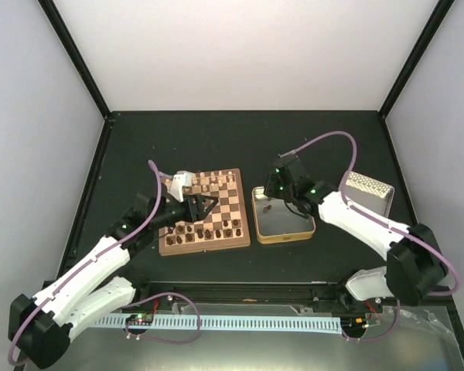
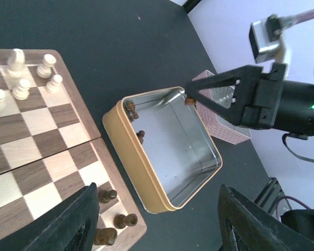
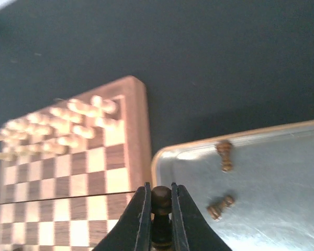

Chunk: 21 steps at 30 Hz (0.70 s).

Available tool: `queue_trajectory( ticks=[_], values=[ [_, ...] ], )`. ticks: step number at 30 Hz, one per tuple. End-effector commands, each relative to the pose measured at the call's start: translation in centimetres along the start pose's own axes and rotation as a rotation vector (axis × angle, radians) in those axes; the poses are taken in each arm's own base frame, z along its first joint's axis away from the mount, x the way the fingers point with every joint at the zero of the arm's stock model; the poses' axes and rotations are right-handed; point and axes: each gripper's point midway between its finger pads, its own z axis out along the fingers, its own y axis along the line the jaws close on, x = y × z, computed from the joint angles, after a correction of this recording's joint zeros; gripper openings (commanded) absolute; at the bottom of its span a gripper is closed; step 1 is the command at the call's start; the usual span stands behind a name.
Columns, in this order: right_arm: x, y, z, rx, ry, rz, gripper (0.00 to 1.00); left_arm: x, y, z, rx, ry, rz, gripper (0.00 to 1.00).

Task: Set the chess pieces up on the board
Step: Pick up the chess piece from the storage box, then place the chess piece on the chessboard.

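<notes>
The board (image 1: 230,210) lies left of centre, with cream chessmen on its far rows and dark chess pieces (image 1: 207,229) on its near rows. My right gripper (image 3: 161,201) is shut on a dark pawn (image 3: 161,200), held above the left rim of the metal tin (image 3: 282,188). It also shows in the left wrist view (image 2: 189,100). Two dark pieces (image 3: 225,155) (image 3: 220,205) lie in the tin. My left gripper (image 2: 157,219) is open and empty, over the board's near right corner by several dark pieces (image 2: 107,196). In the top view it (image 1: 203,202) hovers over the board.
The tin (image 1: 282,213) sits just right of the board. A mesh basket stands at the far right. White walls edge the table. A cable rail (image 1: 240,322) runs along the near edge.
</notes>
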Motion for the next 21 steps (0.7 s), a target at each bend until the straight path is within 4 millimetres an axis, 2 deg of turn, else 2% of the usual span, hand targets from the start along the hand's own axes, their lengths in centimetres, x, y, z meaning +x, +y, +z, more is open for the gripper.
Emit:
queue_trajectory(
  ticks=[1, 5, 11, 15, 17, 21],
  values=[
    [-1.2, 2.8, -1.7, -0.169, -0.084, -0.057, 0.01, -1.6, -2.3, 0.6, 0.085, -0.036, -0.008, 0.64],
    [-1.2, 6.9, -4.2, -0.44, -0.157, -0.261, 0.01, -2.5, -4.3, 0.3, 0.142, -0.018, -0.054, 0.65],
    [0.6, 12.4, -7.2, -0.737, -0.192, -0.487, 0.02, -3.3, -5.1, -0.2, 0.12, 0.01, -0.096, 0.66],
    [1.8, 15.0, -8.8, -0.882, -0.23, -0.607, 0.02, -3.9, -5.6, -0.7, 0.126, 0.006, -0.117, 0.66],
    [1.9, 16.0, -8.7, -0.907, -0.244, -0.644, 0.03, -4.4, -5.0, -1.1, 0.082, -0.021, -0.1, 0.66],
    [2.8, 17.5, -6.7, -0.853, -0.263, -0.715, 0.07, -4.8, -0.6, -2.1, -0.146, -0.09, -0.116, 0.66]
  ],
)
